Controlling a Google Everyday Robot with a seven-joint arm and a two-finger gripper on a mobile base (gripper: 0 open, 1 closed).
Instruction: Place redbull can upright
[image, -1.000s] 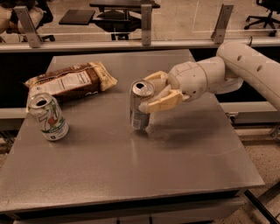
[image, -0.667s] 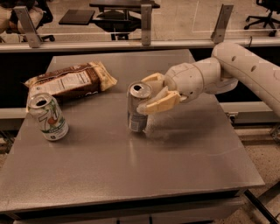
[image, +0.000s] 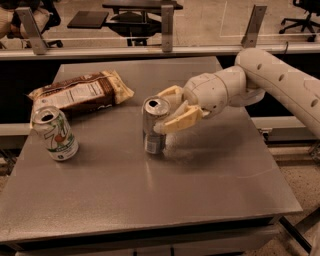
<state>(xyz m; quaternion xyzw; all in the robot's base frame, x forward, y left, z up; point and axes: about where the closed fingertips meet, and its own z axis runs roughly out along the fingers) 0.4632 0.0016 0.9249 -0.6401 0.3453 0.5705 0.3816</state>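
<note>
The redbull can (image: 154, 141), slim and silver with an open pull-tab top, stands upright on the grey table (image: 200, 185) near its middle. My gripper (image: 159, 112) reaches in from the right and is shut on the can's upper half. One cream finger (image: 170, 92) lies behind the can and the other (image: 179, 122) lies in front of it. The can's bottom looks to be touching the tabletop. The white arm (image: 280, 82) stretches off to the right edge of the view.
A wider white-and-green can (image: 56, 134) stands at the table's left. A brown snack bag (image: 80, 92) lies behind it at the back left. A rail with metal posts (image: 167, 22) runs behind the table.
The gripper and the can have shifted slightly to the left. The can stays upright in the fingers. The other can and the bag have not moved.
</note>
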